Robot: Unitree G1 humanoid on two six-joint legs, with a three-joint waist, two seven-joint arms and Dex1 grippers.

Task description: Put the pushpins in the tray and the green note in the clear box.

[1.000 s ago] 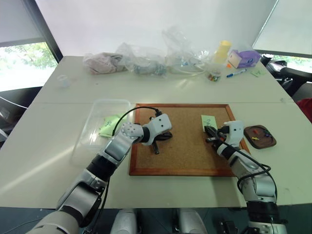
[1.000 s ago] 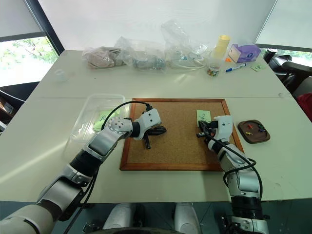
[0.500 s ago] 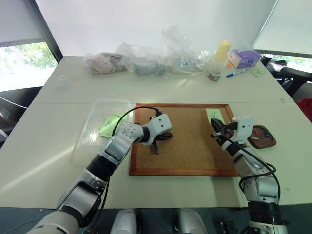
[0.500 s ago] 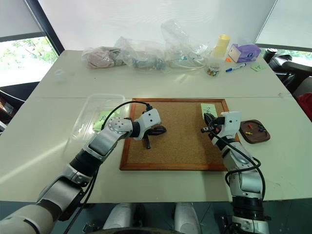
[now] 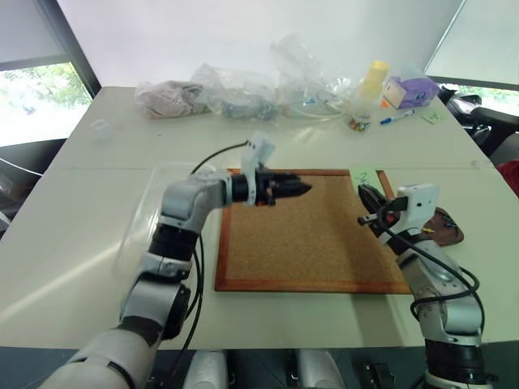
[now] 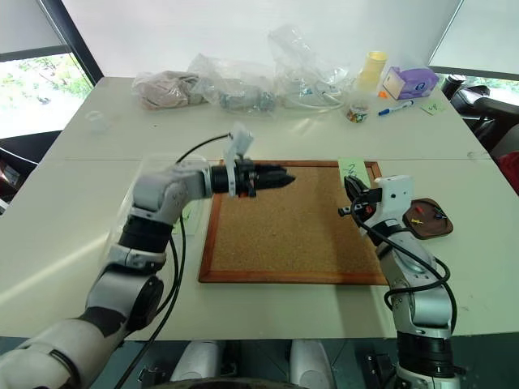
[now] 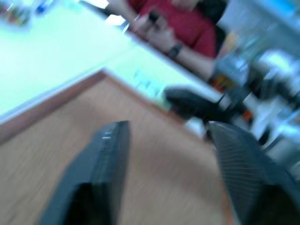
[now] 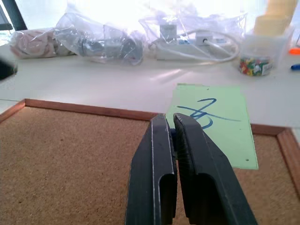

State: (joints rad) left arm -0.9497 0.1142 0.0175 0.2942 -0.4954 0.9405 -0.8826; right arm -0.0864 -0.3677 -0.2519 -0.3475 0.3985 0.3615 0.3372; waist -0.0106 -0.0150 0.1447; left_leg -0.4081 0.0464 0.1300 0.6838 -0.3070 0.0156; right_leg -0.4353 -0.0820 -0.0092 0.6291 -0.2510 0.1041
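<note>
Over the cork board [image 5: 308, 235], left claw [image 5: 302, 189] points level, fingers apart; right claw [image 5: 365, 200] pinches the green note [image 8: 213, 119].

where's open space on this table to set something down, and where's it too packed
Free: the near-left tabletop beside the cork board, and the strip between the board's far edge and the plastic bags. The board's middle is bare too. Crowded: the far edge, with bags, pin jar and purple box, and the tray corner.

silver-grey arms, black cables, black fingers [image 8: 161, 154]
</note>
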